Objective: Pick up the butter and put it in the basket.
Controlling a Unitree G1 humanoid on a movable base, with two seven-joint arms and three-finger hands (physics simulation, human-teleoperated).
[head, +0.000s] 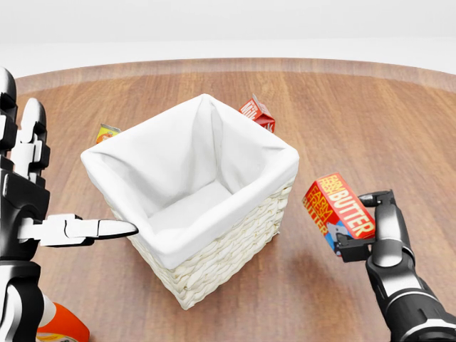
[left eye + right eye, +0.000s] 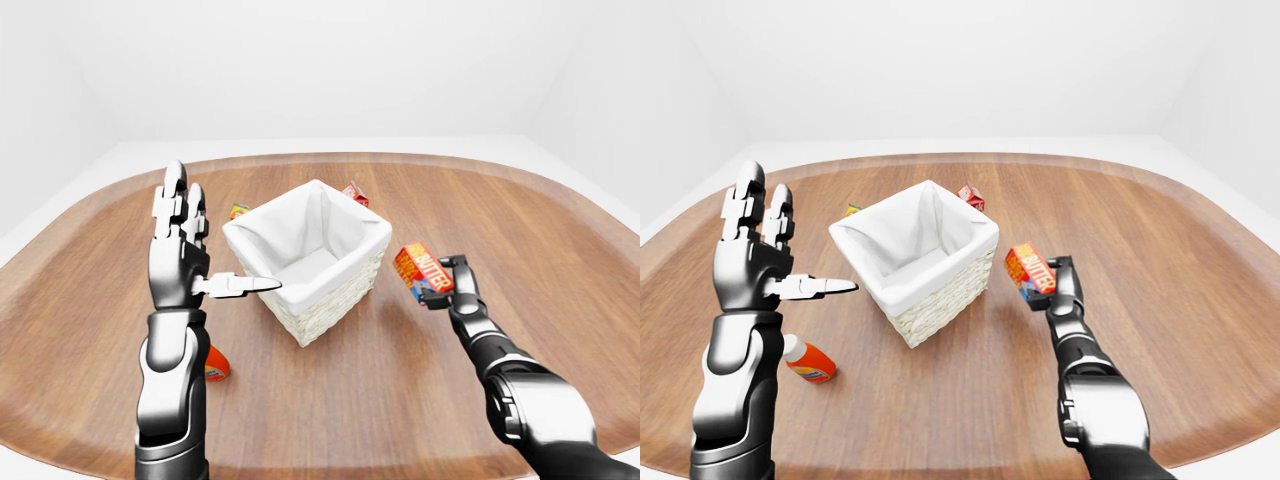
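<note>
Legible text, one item: butter box [image 1: 340,211], red and orange carton held to the right of the basket [image 1: 214,249]. The word "BUTTER" runs in white capitals along its red side face (clearest in the head view). Small print on the adjoining orange face is too fine to read. Red carton [image 1: 257,112] at the basket's far side: white marking, unreadable. Orange bottle [image 2: 812,362], near left: label illegible.
</note>
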